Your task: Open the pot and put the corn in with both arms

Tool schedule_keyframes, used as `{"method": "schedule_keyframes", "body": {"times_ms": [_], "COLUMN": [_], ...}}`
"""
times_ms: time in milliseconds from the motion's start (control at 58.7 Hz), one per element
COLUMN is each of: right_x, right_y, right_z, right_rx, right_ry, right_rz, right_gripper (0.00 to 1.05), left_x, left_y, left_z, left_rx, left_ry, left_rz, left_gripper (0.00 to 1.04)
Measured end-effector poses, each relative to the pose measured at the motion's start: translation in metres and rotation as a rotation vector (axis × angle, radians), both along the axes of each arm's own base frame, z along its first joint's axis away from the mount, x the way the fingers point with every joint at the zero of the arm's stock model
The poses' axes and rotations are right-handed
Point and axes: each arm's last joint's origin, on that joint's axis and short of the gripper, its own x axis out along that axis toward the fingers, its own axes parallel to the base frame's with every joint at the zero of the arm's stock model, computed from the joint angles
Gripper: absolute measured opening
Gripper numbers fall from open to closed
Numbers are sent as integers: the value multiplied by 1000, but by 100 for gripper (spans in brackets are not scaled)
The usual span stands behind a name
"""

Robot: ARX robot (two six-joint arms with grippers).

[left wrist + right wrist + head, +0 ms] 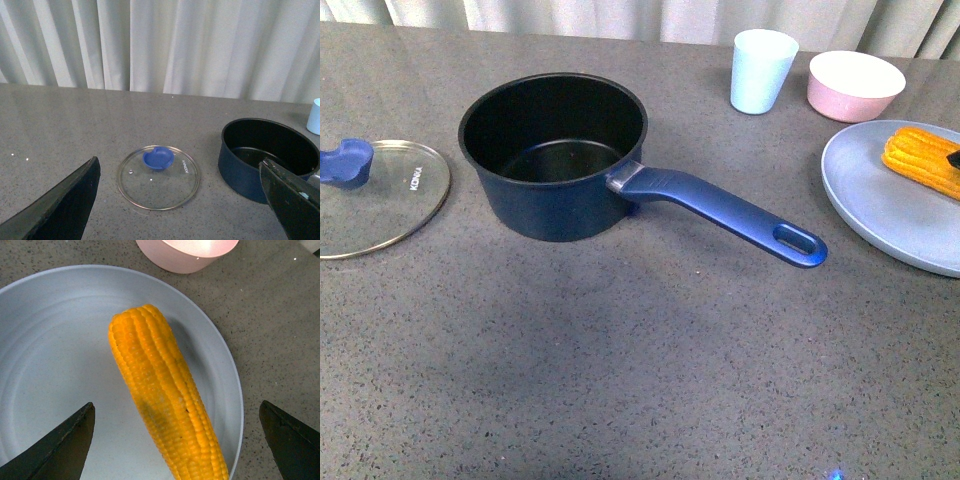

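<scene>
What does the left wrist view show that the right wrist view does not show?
Only the left wrist view shows the glass lid lying on the table, the open pot, a pale cup and the curtain. Only the right wrist view shows the corn on the plate and the pink bowl. Both share the table and wide-open fingers: left gripper, right gripper.
</scene>
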Motion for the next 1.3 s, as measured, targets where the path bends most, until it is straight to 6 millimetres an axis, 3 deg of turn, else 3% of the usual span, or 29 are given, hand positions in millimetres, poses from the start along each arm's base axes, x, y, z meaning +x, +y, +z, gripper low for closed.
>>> {"method": "schedule_keyframes", "body": {"times_ms": [375, 1022, 1159, 1295], "right_x": [24, 32, 31, 31], "right_y": [-3, -14, -17, -19], "right_z": [-23, -42, -43, -43], "right_rx": [55, 109, 110, 113], "right_ry": [77, 152, 154, 159], "right_rz": [25, -19, -28, -37], "right_gripper": [96, 96, 82, 57], "left_x": [0, 0, 0, 0], "left_y": [0, 0, 0, 0], "left_z": [0, 0, 0, 0], "left_rx": [0, 0, 0, 0], "left_ry": [0, 0, 0, 0], "left_rz": [0, 0, 0, 0], "left_gripper": [96, 96, 96, 96]}}
